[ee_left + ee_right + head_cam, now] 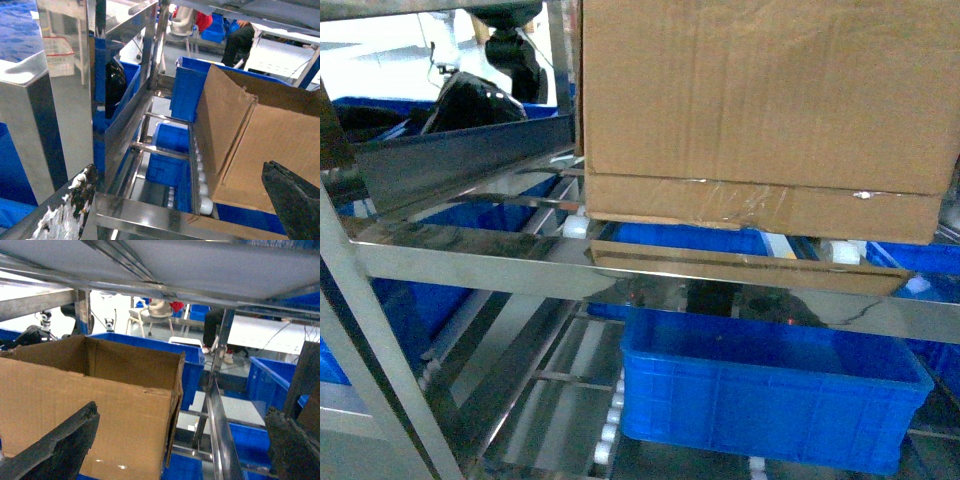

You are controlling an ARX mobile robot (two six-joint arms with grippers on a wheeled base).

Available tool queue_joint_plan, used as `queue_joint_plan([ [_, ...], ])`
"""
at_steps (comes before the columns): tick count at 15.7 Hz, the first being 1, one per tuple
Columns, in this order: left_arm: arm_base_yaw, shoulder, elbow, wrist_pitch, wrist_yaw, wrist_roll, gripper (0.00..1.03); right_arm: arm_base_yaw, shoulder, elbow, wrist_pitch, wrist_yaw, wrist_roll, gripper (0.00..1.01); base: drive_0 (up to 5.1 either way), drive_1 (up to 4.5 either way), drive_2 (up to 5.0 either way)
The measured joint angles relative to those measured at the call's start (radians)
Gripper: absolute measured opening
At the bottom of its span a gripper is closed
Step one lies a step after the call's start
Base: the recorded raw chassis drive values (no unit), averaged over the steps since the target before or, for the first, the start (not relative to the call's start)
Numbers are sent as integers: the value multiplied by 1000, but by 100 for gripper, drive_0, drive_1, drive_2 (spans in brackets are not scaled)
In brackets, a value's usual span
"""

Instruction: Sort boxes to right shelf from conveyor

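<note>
The box (760,100), open-topped and judged light, stiff-walled but weak at its torn rim, is seen resting on the shelf (470,255) rollers, best pressed at its side walls, with both grippers (185,200) (175,440) spread wide, holding nothing.

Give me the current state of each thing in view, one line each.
Cardboard box: top open, upright, its taped bottom on the rollers of the shelf.
Shelf: carries the box on its upper level.
Blue crate: on the lower level under the box; its inside is only partly visible.
Left gripper: open, beside the box, not gripping.
Right gripper: open, box corner between its fingers, no grip.
</note>
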Motion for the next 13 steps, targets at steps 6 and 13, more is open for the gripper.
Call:
queue_joint_plan([
  [6,119,-186,-400,389,119,213,35,-53,-196,-369,109,29,35,25,0,0,0],
  [13,278,-414,-635,389,280,221,2,-53,-394,-603,133,29,37,2,0,0,0],
])
